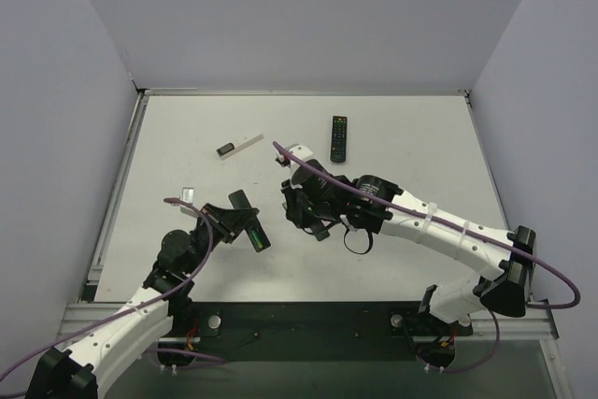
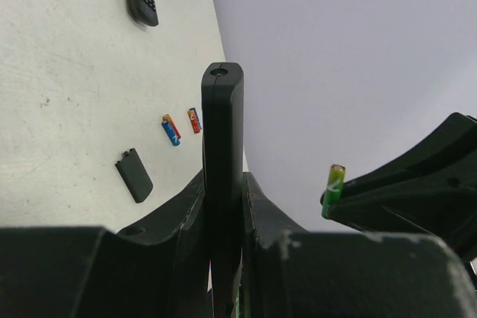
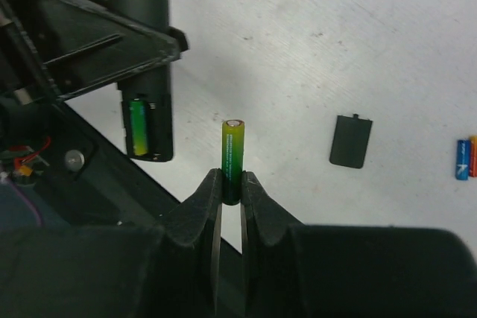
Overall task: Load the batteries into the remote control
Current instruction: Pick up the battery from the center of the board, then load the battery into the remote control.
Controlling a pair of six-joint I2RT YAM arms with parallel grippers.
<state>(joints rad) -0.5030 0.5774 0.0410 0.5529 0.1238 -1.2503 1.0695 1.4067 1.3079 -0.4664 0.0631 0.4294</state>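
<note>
My left gripper (image 2: 223,206) is shut on the slim black remote control (image 2: 222,124) and holds it above the table (image 1: 411,137). In the right wrist view its open compartment (image 3: 146,128) shows one green battery (image 3: 137,126) inside. My right gripper (image 3: 231,184) is shut on a second green battery (image 3: 232,150), upright, just right of that compartment and apart from it. This battery also shows in the left wrist view (image 2: 333,190). The black back cover (image 3: 350,141) lies flat on the table. A blue battery (image 2: 171,129) and a red-orange one (image 2: 194,120) lie beyond it.
A longer black remote with coloured buttons (image 1: 339,137) lies at the back centre. A thin white stick with a dark end (image 1: 239,146) lies at the back left. A small grey piece (image 1: 187,192) lies left of my left gripper (image 1: 245,219). Grey walls enclose the table.
</note>
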